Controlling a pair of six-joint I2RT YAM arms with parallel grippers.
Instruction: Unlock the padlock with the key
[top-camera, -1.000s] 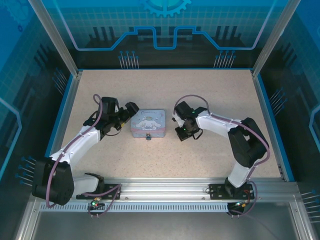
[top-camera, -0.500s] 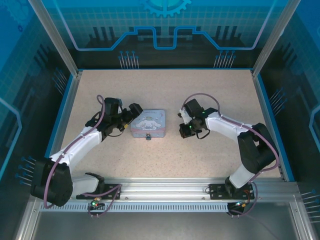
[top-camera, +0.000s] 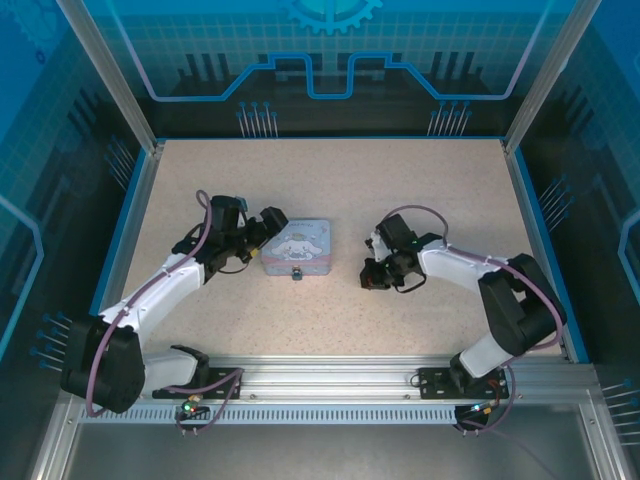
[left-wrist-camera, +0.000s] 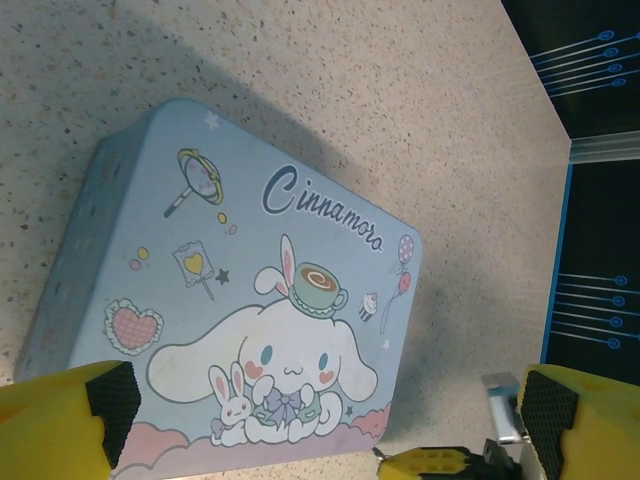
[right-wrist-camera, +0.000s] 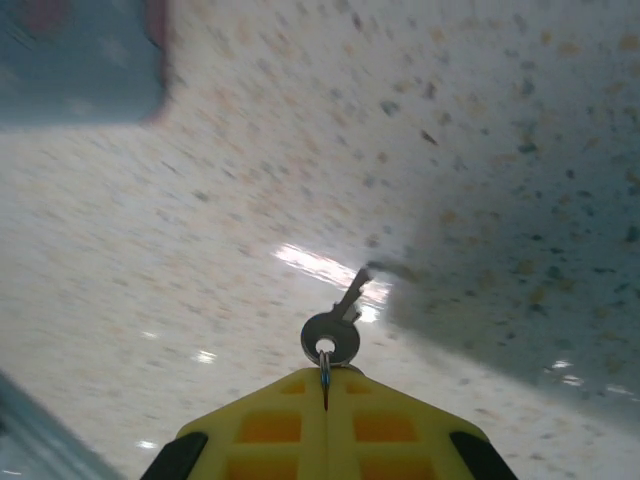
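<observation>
My right gripper (right-wrist-camera: 325, 388) is pinched fully closed. The key (right-wrist-camera: 333, 330) sticks out just past its yellow fingertips, caught by the small ring through its bow. In the wrist view the blade angles up and to the right over the speckled table (top-camera: 330, 180) (I cannot tell whether the tip touches the surface).

The padlock (top-camera: 296, 272) is a small dark thing at the middle of the near edge of the pastel tin (top-camera: 300, 246), right against it. From above it is too small for me to make out the shackle. Key and padlock are apart, with bare table between them. The right gripper sits low, to the right of the tin and clear of it.

My left gripper (left-wrist-camera: 325, 405) stands wide open at the tin's left end. In its wrist view one yellow, black-padded finger overlaps a corner of the lid and the other lies beyond the tin's far edge, with the white cartoon figure between them. I cannot tell if either pad touches the tin.
</observation>
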